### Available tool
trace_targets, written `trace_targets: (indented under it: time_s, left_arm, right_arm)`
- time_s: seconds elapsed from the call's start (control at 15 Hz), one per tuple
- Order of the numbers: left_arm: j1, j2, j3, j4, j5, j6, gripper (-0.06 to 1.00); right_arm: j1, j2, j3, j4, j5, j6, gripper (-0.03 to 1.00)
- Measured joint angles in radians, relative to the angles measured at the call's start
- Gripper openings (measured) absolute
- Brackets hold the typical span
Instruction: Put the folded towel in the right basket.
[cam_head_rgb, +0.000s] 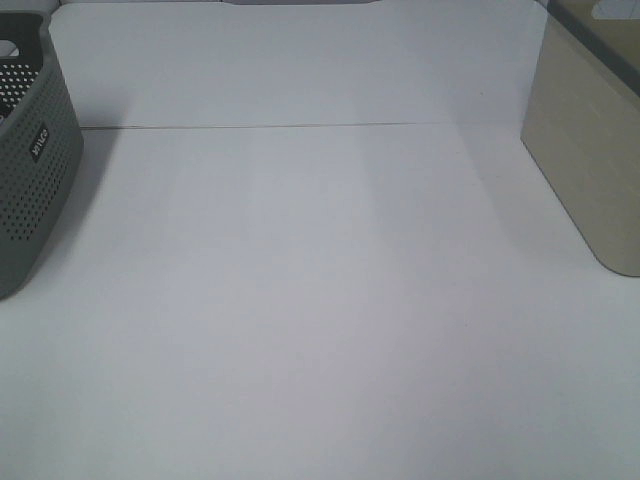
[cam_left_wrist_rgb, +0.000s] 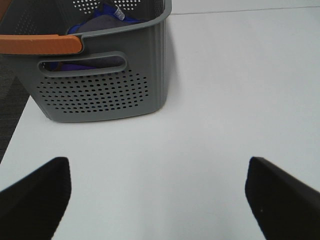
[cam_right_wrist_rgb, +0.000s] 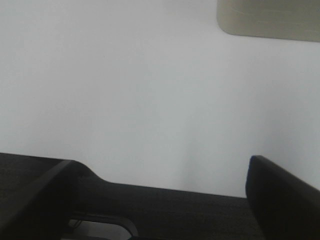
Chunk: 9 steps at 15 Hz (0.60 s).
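The right basket, beige with smooth walls and a grey rim, stands at the table's right edge. Its corner also shows in the right wrist view. No maroon-brown folded towel shows plainly. A dark greyish-purple and blue cloth with a small white tag lies inside the grey perforated basket, mostly hidden by its wall. My left gripper is open and empty, well above the table in front of that basket. My right gripper is open and empty at the table's front edge, well short of the beige basket. Neither arm shows in the exterior high view.
The grey perforated basket with a small label stands at the table's left edge. An orange bar lies across its rim. The white table spreads between the baskets. A dark floor strip lies below the table's front edge.
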Motion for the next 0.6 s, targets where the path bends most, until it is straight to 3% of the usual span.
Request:
trace_targets:
  time_s: [0.33,0.6]
  left_arm:
    - [0.0,0.0,0.0,0.0,0.0,0.0,0.88]
    - [0.0,0.0,0.0,0.0,0.0,0.0,0.88]
  right_arm:
    - [0.0,-0.439,0.236,-0.041,-0.047,0.047,0.87]
    - [0.014,-0.533,0.265,-0.059,-0.078,0.077,0.87]
